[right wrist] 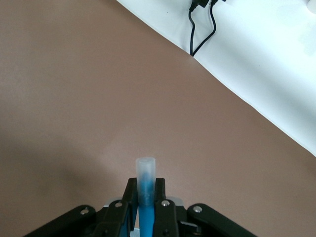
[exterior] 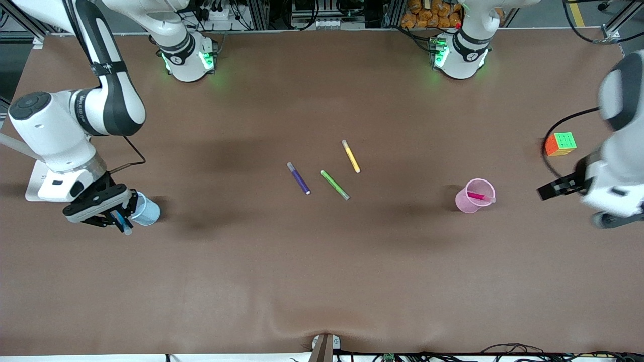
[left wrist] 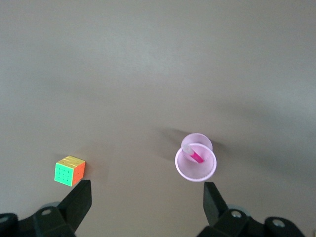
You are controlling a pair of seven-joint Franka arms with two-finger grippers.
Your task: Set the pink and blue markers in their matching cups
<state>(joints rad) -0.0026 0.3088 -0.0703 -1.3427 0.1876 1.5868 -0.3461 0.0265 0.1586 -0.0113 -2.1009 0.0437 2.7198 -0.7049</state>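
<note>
My right gripper (exterior: pixel 119 217) is shut on the blue marker (exterior: pixel 121 220), close beside the pale blue cup (exterior: pixel 147 211) at the right arm's end of the table. In the right wrist view the blue marker (right wrist: pixel 146 183) stands between the fingers (right wrist: pixel 130 193) with its pale clear cap sticking out past them; the blue cup is hidden there. The pink marker (exterior: pixel 478 196) leans inside the pale pink cup (exterior: pixel 468 202). My left gripper (exterior: pixel 553 189) is open and empty over the table between the pink cup (left wrist: pixel 196 170) and a cube. The pink marker (left wrist: pixel 196 156) shows inside the cup.
A purple marker (exterior: pixel 299 178), a green marker (exterior: pixel 335 185) and a yellow marker (exterior: pixel 350 156) lie mid-table. A coloured puzzle cube (exterior: pixel 560 144) sits near the left arm's end, also in the left wrist view (left wrist: pixel 69 170). A white surface (right wrist: pixel 256 59) with black cables borders the table.
</note>
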